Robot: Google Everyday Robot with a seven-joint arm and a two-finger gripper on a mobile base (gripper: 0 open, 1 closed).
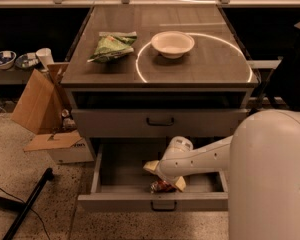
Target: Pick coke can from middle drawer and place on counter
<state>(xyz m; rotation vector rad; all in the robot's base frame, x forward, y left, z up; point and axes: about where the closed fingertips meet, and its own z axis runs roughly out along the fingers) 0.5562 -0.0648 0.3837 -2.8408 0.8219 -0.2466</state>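
Observation:
The coke can [161, 186] lies on its side on the floor of the open middle drawer [120, 171], close to the drawer's front wall. My gripper [165, 176] reaches down into the drawer from the right. It is open, with its pale fingertips [151, 167] spread just above and to either side of the can. I cannot tell whether they touch it. The wood-grain counter [190, 66] is above, with a bright circular arc of light on it.
A white bowl [172, 43] and a green snack bag [112, 46] sit on the counter. The upper drawer [160, 121] is closed. A cardboard box [40, 104] stands at the left and a black pole [25, 204] lies on the floor. My white body [270, 179] fills the lower right.

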